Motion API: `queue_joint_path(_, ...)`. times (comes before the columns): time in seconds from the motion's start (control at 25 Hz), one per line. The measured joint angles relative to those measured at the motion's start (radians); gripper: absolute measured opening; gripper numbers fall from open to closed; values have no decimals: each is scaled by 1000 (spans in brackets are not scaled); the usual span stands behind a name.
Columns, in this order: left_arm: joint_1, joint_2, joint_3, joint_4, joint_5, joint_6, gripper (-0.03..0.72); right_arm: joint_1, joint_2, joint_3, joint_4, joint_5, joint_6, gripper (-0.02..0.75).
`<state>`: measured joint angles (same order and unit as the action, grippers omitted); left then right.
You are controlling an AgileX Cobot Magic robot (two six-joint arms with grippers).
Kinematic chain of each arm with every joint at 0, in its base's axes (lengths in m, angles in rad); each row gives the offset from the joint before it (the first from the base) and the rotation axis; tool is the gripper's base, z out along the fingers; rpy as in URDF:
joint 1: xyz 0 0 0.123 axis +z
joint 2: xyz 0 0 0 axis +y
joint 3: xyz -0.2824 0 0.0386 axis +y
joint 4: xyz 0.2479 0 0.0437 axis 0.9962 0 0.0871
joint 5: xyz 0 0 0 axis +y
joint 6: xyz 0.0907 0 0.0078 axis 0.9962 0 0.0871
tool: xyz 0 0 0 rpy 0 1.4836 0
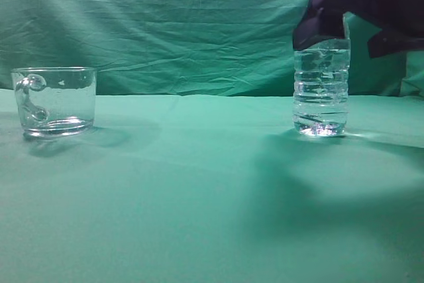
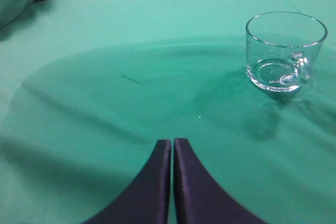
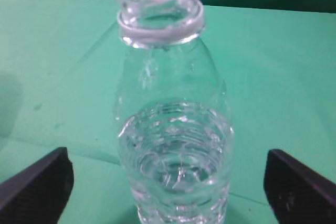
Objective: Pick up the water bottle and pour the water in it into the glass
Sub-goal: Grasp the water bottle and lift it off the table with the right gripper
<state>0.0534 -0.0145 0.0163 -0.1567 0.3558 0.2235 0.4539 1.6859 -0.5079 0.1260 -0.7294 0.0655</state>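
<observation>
1. Green cloth covers the whole bench [image 1: 199,190], wrinkled in places, so whatever gets set down on it has a soft, slightly uneven footing.
2. Biggest player: the water bottle [image 1: 321,91], standing upright on the right of the exterior view, capless, thin ribbed plastic. Judging by that, it'll flex under a hard squeeze, and an open neck means any squash or tilt can spill.
3. The right end effector [image 3: 168,182] is spread wide, one finger on either side of the bottle's body, neither touching it, nothing gripped yet. The best hold looks like the ribbed section, which is stiffer and less slippery than the smooth shoulders.
4. The water [image 3: 176,156] sits partway up, so I'd call it light to moderate, with the weight low and liable to slosh.
5. The glass [image 1: 56,101] stands well apart at the left, empty, handle towards the exterior camera: rigid, breakable, wide-mouthed.
6. The left end effector [image 2: 172,148] hangs near the glass, fingers pressed together, empty.
</observation>
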Motion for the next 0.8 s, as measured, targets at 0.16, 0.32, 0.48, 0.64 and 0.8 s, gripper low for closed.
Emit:
queue_joint_path(0.16,0,0,0,0,0,0,0,0,88,-60,0,-24,0,646)
queue_joint_path(0.32,0,0,0,0,0,0,0,0,154,-100,2,-65,1,590)
queue_joint_path(0.48,0,0,0,0,0,0,0,0,190,-120,5,-102,-18,533)
queue_joint_path(0.64,0,0,0,0,0,0,0,0,220,-124,16,-140,-34,540)
queue_joint_path(0.8,0,0,0,0,0,0,0,0,241,-126,27,-151,-42,465)
